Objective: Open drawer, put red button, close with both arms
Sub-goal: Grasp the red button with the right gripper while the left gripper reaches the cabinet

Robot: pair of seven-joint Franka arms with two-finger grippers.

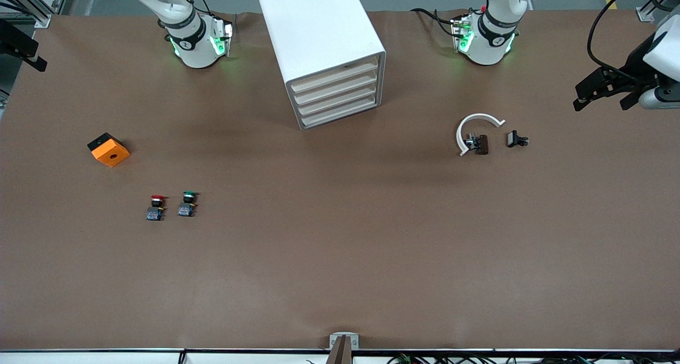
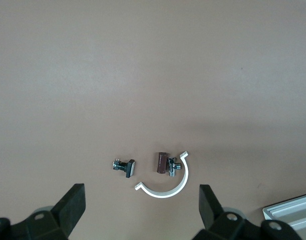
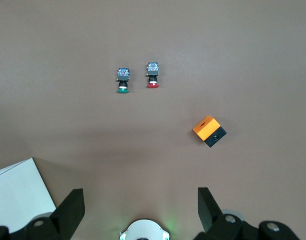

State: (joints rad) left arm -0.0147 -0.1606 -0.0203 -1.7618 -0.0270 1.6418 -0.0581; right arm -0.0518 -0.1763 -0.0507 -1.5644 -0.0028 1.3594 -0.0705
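**Left gripper** (image 2: 142,188): released, jaws wide, nothing between them. It hangs over the left arm's end of the table, above a white clip (image 1: 478,120) and two small dark fittings (image 1: 481,144).

**Right gripper** (image 3: 139,192): likewise spread and empty, over the right arm's end. Both arms wait.

**Red button** (image 1: 156,207): we find it low in the front view, toward the right arm's end. It sits on bare table just beside the green button (image 1: 186,203), apart from it, and nearer the camera than the orange block (image 1: 108,149).

- Handling, as we judge it: light, rigid and easily tipped or nudged.
- The round cap looks likely to slip.
- We would pinch the square blue base across its flat sides, with the jaws kept off its green neighbour.

**Cabinet** (image 1: 324,50): upper middle of the front view, between the arm bases. It has four drawers, all shut.

**Not made out:**
- We see no handles on the drawers.
- The arms' upper links are cut off at the frame's top edge.
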